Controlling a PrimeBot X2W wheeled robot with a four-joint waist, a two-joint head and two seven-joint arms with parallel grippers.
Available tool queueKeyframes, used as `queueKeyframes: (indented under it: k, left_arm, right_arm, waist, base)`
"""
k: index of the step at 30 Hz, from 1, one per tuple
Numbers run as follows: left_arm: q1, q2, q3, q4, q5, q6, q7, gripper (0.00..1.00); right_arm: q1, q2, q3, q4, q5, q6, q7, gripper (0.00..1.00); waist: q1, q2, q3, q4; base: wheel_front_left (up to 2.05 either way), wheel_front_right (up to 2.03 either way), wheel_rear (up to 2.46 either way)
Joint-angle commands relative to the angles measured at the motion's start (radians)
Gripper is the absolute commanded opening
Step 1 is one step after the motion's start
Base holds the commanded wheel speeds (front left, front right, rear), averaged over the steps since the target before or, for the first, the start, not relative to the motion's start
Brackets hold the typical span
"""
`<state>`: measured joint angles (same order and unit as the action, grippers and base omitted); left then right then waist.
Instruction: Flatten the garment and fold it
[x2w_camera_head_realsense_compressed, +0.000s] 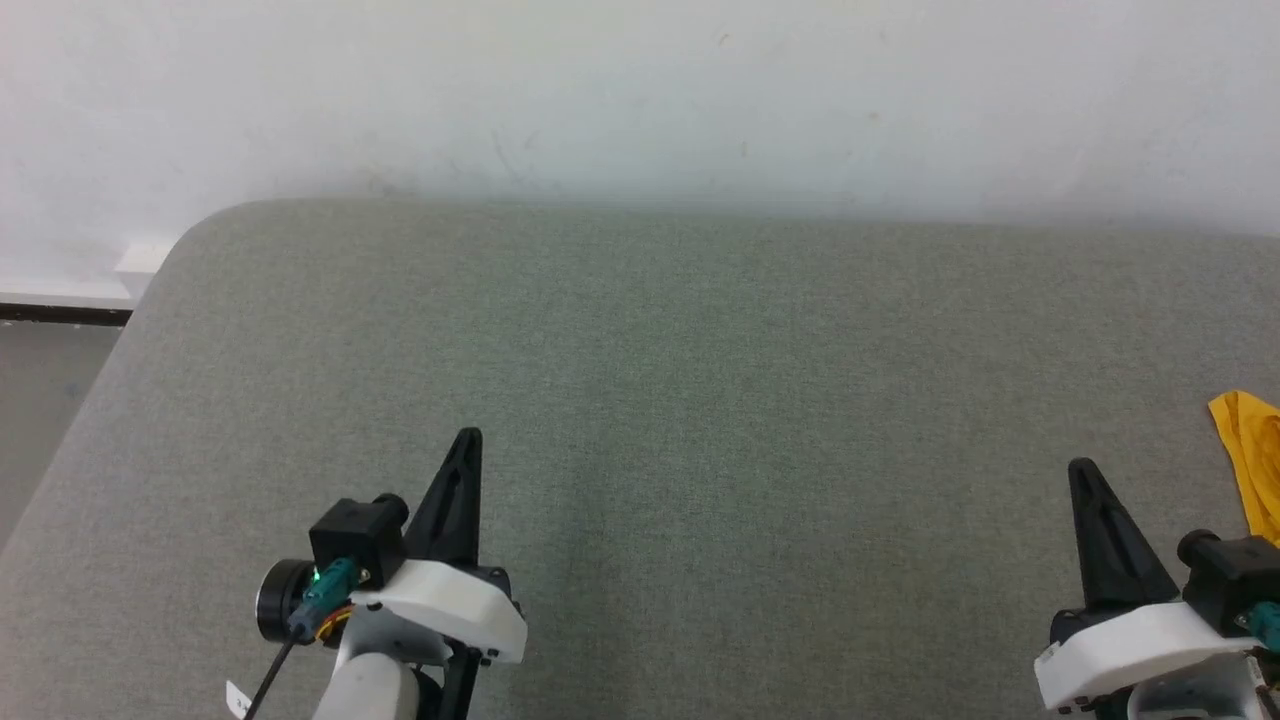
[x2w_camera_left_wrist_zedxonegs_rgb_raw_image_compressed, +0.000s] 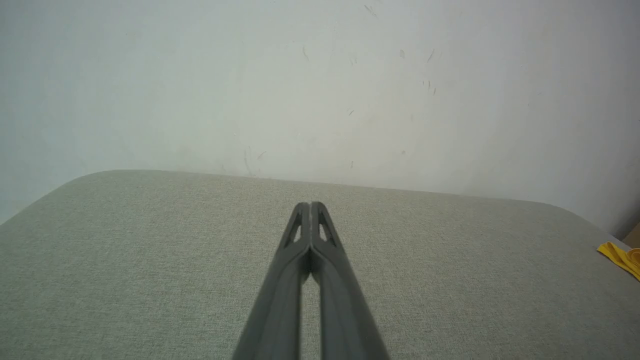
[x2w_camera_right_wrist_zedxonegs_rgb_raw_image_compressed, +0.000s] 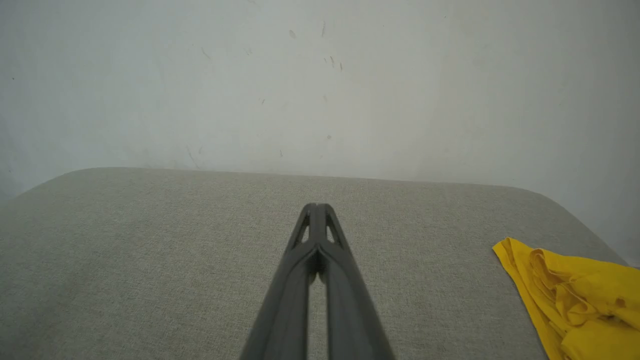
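The garment (x2w_camera_right_wrist_zedxonegs_rgb_raw_image_compressed: 575, 295) is a crumpled heap of bright yellow cloth at the right end of the grey padded table (x2w_camera_head_realsense_compressed: 640, 400). A corner of the garment (x2w_camera_head_realsense_compressed: 1250, 455) shows at the head view's right edge, and a sliver of the garment (x2w_camera_left_wrist_zedxonegs_rgb_raw_image_compressed: 622, 257) at the left wrist view's right edge. My left gripper (x2w_camera_head_realsense_compressed: 468, 438) hovers over the table's near left, shut and empty, fingertips together (x2w_camera_left_wrist_zedxonegs_rgb_raw_image_compressed: 310, 206). My right gripper (x2w_camera_head_realsense_compressed: 1080, 468) is shut and empty too (x2w_camera_right_wrist_zedxonegs_rgb_raw_image_compressed: 316, 206), just left of the garment and apart from it.
A pale scuffed wall (x2w_camera_head_realsense_compressed: 640, 90) runs along the table's far edge. The table's far left corner is rounded, with floor (x2w_camera_head_realsense_compressed: 40, 400) and a dark skirting strip beyond it. A broad stretch of bare grey fabric lies between the two grippers.
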<state>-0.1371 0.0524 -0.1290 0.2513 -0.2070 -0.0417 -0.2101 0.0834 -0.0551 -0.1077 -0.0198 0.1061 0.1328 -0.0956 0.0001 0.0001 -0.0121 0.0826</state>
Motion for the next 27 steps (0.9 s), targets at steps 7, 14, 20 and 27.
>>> queueKeyframes:
  k: [7, 14, 20, 27]
  left_arm:
    - [0.028, -0.001, 0.015, -0.025, 0.03, 0.01, 0.018, 0.0]
    - [0.036, -0.001, 0.024, -0.042, 0.043, 0.013, 0.033, 0.0]
    - [0.043, -0.001, 0.031, -0.056, 0.055, 0.015, 0.045, 0.0]
    - [0.051, -0.001, 0.039, -0.073, 0.068, 0.017, 0.059, 0.0]
  right_arm:
    - [-0.018, 0.001, 0.011, 0.003, -0.014, -0.001, 0.009, 0.0]
    - [-0.023, 0.002, 0.018, 0.004, -0.021, -0.001, 0.016, 0.0]
    - [-0.027, 0.002, 0.024, 0.005, -0.027, -0.001, 0.021, 0.0]
    - [-0.032, 0.002, 0.032, 0.006, -0.034, -0.001, 0.028, 0.0]
  waist:
    - [0.0, -0.0001, 0.001, -0.006]
    - [-0.0001, -0.0001, 0.002, -0.012]
    - [-0.0001, -0.0001, 0.002, -0.017]
    - [-0.0001, -0.0001, 0.003, -0.022]
  base:
    - [0.0, 0.0, 0.0]
    - [0.0, 0.0, 0.0]
    - [0.0, 0.0, 0.0]
    - [0.0, 0.0, 0.0]
